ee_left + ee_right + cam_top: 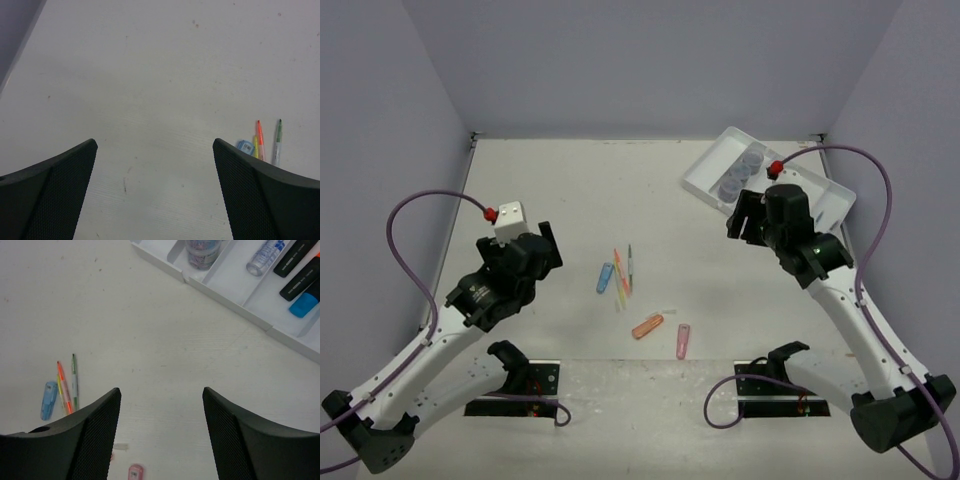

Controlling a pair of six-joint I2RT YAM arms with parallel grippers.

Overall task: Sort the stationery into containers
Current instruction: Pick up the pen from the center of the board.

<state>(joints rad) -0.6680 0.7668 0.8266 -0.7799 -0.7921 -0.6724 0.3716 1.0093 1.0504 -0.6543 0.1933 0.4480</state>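
The right hand [161, 392] hung wide and empty just beside the white tray [227, 299], which held round pots [741, 172] and black highlighters [302, 282], while thin pens [67, 385] and capsule pieces [647, 326] lay on the counter [150, 315] between it and the wide, empty left hand [154, 145].

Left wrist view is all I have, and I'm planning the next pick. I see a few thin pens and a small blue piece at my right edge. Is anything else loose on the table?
Observer: Yes. An orange capsule lies on the near side of those pens, apart from them.
Operator: Just that one?
Observer: A pink capsule lies just right of it, not touching.
Operator: And where is the tray?
Observer: The white tray sits at the far right, just beyond the right gripper.
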